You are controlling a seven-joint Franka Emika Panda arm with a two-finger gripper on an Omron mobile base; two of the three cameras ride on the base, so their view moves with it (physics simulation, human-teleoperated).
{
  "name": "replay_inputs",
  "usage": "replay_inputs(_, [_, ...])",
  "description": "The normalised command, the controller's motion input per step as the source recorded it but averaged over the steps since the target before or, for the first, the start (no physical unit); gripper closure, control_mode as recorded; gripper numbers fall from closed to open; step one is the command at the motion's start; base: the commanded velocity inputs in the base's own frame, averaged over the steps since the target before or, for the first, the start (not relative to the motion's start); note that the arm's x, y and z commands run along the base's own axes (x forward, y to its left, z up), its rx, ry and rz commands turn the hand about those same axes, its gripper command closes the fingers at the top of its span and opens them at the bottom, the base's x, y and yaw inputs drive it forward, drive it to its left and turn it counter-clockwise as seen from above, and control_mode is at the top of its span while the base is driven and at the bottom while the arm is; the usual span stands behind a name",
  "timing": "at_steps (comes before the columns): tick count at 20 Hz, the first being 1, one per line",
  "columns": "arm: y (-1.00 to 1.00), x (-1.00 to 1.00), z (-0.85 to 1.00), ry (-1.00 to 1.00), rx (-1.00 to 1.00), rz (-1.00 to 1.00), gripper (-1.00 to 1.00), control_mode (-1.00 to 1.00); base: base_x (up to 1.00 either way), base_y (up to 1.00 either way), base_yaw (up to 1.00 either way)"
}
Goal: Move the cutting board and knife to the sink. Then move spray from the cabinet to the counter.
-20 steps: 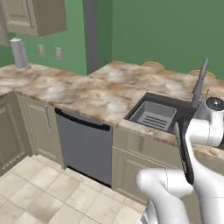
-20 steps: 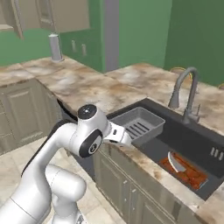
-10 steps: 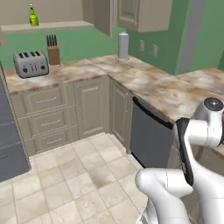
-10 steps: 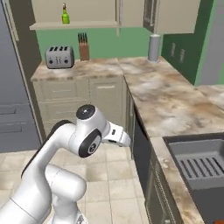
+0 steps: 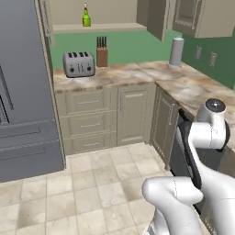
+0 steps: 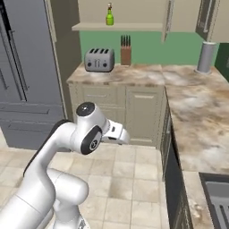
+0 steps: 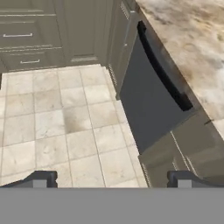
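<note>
The spray (image 5: 86, 15) stands on the open cabinet shelf (image 6: 117, 27) above the toaster (image 5: 78, 64), so we judge we are approaching it. Our gripper (image 7: 111, 179) is empty, fingers spread wide, over the floor; next we must drive closer and reach up.

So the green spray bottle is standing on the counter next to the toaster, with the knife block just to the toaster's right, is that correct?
Not quite. The spray is not on the counter; it stands up on the cabinet shelf, above the toaster, as the left base view shows. The rest holds: the knife block sits just right of the toaster on the counter.
</note>
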Motion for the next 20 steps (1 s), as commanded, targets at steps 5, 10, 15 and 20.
replay_inputs(5, [0.00,0.00,0.00,0.00,0.00,0.00,-1.00,1.00,0.70,0.07,0.00])
replay_inputs(10, [0.00,0.00,0.00,0.00,0.00,0.00,-1.00,1.00,0.77,0.24,0.00])
replay_inputs(15, [0.00,0.00,0.00,0.00,0.00,0.00,-1.00,1.00,0.85,0.24,0.09])
replay_inputs(20, [0.00,0.00,0.00,0.00,0.00,0.00,-1.00,1.00,0.85,0.22,0.06])
